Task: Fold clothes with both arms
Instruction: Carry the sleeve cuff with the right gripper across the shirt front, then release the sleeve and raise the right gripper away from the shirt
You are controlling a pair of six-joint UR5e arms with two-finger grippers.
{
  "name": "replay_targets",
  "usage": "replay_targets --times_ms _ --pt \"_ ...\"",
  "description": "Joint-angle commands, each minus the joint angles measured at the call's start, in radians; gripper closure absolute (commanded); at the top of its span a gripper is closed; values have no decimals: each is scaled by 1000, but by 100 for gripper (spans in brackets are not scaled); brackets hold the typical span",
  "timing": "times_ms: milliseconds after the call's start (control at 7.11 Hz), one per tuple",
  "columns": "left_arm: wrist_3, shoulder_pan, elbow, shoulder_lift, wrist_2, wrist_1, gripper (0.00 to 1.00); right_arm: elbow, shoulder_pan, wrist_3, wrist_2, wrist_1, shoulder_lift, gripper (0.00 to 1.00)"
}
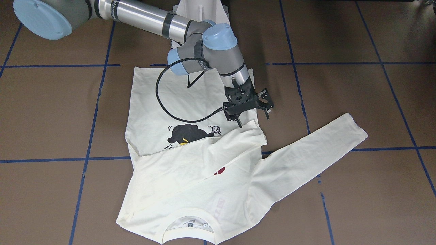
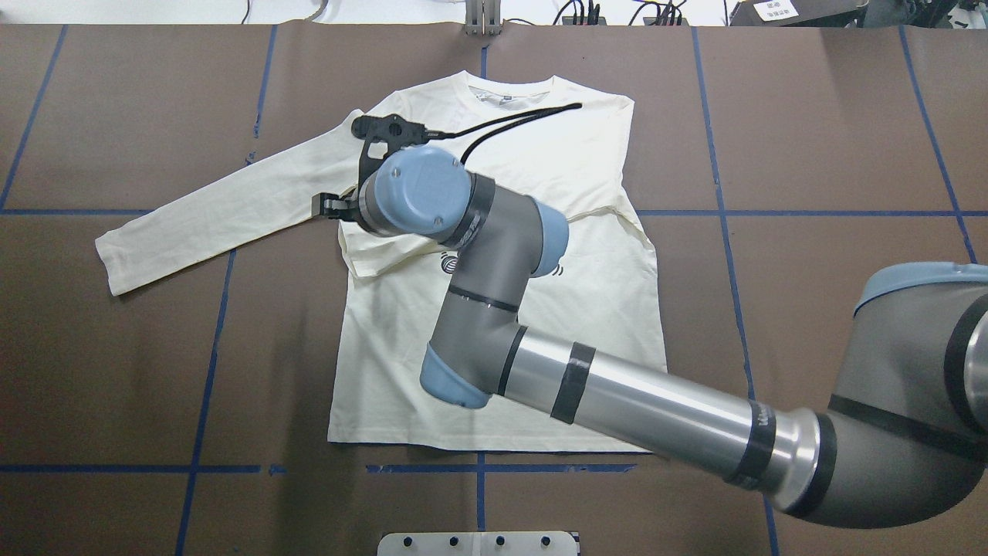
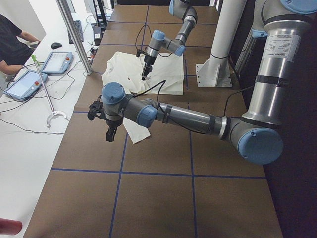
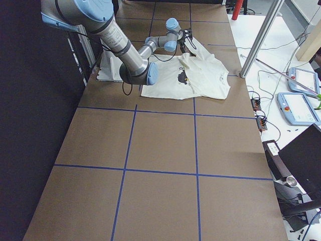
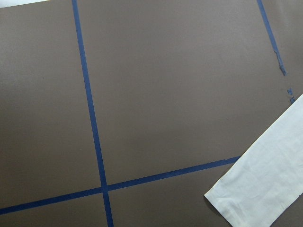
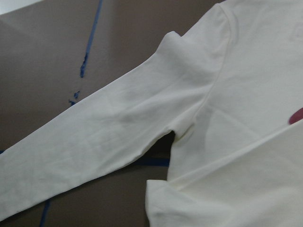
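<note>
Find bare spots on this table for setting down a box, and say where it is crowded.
Bare table on the robot's right of the shirt; another patch between the outstretched sleeve and the near edge. Crowded over the shirt, where the right arm and its hand hang.

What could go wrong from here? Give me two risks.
The right gripper stands open right at the folded sleeve's cuff; lifting away, a finger might snag it and undo the fold. The wrist cable hangs in a loop over the shirt and could drag the cloth if it sags.
</note>
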Motion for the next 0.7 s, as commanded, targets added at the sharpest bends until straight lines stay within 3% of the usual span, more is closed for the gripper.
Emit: replay_targets --times_ms 0,281,563 --pt "-367 168 -5 6 128 -204 0 146 183 -47 271 -390 -21 0" --pt "-682 393 -47 12 349 -263 0 272 334 -118 394 -514 -181 0" --pt "-801 463 -37 44 452 -271 0 409 464 -412 454 -649 -364 0"
